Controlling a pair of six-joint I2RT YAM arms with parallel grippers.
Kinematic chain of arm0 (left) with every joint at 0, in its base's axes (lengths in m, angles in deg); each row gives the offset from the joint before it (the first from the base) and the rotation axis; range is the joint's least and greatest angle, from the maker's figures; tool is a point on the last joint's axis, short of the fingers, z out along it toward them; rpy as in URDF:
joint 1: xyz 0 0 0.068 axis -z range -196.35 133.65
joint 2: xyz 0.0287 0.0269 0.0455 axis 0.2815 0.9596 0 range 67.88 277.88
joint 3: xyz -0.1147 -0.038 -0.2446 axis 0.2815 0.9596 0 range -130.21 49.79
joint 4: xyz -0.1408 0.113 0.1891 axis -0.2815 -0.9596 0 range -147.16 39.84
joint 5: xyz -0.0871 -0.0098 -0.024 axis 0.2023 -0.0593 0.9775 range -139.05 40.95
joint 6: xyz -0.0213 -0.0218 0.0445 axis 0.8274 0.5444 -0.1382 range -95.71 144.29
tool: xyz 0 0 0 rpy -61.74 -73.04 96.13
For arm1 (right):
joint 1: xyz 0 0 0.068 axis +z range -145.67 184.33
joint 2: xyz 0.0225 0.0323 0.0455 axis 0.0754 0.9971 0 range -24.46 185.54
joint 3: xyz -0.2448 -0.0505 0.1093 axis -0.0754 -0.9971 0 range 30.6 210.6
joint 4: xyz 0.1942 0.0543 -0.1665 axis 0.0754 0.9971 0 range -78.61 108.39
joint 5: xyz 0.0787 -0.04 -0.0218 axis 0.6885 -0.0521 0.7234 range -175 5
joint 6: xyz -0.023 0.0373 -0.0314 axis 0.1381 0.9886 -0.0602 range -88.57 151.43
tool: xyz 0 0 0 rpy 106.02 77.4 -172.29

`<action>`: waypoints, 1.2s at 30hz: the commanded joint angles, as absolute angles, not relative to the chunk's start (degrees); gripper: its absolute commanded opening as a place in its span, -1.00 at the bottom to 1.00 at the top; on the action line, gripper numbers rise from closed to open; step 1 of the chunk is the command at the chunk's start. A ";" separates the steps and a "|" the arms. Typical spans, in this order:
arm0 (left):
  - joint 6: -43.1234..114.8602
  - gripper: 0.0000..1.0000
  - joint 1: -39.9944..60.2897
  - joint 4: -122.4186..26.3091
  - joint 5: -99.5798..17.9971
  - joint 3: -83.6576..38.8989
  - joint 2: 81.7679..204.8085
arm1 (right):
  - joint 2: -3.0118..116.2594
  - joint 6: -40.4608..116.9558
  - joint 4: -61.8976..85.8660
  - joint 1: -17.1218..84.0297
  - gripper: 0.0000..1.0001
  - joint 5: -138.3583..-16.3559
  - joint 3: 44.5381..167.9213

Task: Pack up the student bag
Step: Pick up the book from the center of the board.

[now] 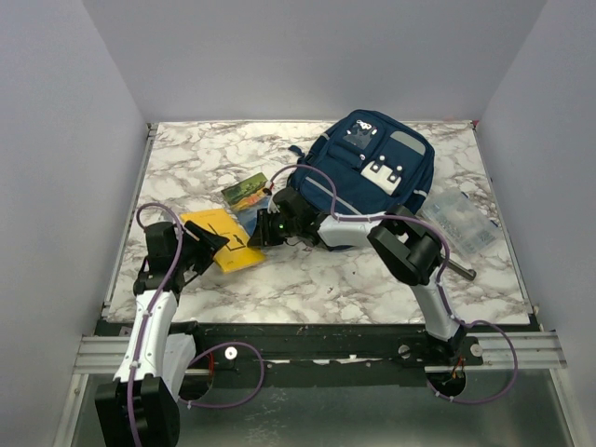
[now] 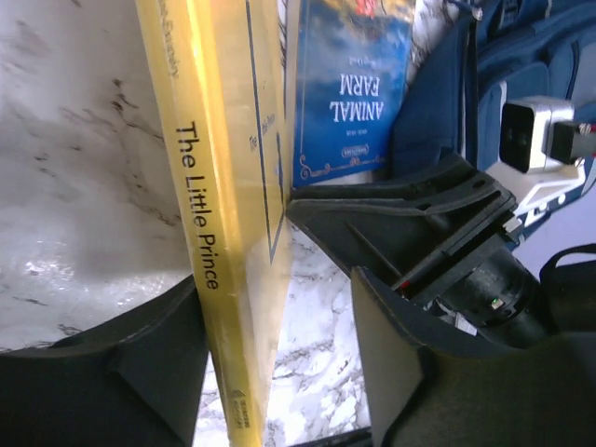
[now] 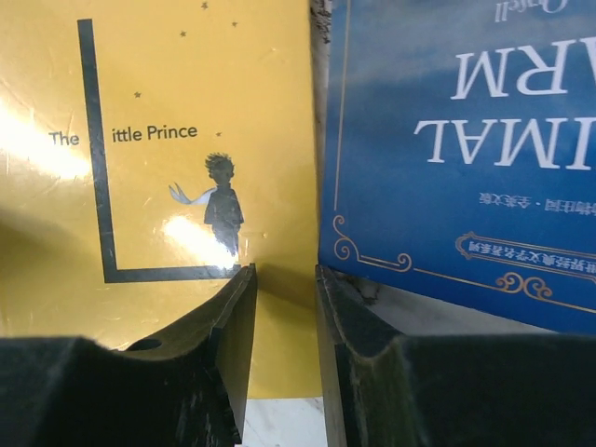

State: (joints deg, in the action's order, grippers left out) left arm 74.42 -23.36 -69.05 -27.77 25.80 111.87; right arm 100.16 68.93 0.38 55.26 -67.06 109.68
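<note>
Here, student bag, left jaws wide astride yellow book, right jaws barely apart.

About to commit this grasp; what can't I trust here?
Top view: student bag opening, near end under the right arm.
Both wrist views: blue book, cut off by edges.
Right wrist: whether the right gripper touches the yellow book; fingers block it.
Top view: clear case contents, too small.

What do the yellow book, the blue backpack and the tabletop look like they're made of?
Yellow book: paper with a glossy cover, judging by the glare patches.
Blue backpack: matte woven fabric that folds softly; its white clips look like plastic.
Tabletop: smooth, slightly shiny marble pattern; real stone or printed laminate, I cannot tell.
</note>
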 commanded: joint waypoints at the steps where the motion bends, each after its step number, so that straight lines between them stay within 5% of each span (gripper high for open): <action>1: 76.46 0.13 -21.06 -62.61 -19.53 24.33 114.29 | 103.08 69.96 -1.08 58.47 -0.35 -60.90 108.13; 9: 73.79 -0.38 -20.30 -62.20 -22.58 24.33 114.65 | 102.13 70.28 -1.35 58.47 -0.34 -60.16 107.63; 14: 69.17 -0.98 -20.22 -66.48 -23.63 22.33 114.25 | 96.81 65.17 7.02 58.48 -0.14 -62.23 109.70; 21: 61.26 -1.00 -20.13 -73.34 -21.51 14.45 109.41 | 82.06 56.72 21.20 54.93 0.27 -70.15 108.65; 29: 53.88 -1.00 -16.53 -65.09 5.73 5.81 113.36 | 62.99 53.68 22.47 40.54 0.32 -50.51 99.21; 36: 62.33 -1.00 -5.12 -44.22 14.68 7.43 115.11 | 49.16 73.68 -2.35 26.66 0.41 -28.59 81.87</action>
State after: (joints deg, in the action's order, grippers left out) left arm 58.00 -11.03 -63.22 2.98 7.49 115.39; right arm 53.56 61.50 12.32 30.39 -44.68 89.97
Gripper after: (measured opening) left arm 0.197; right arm 0.699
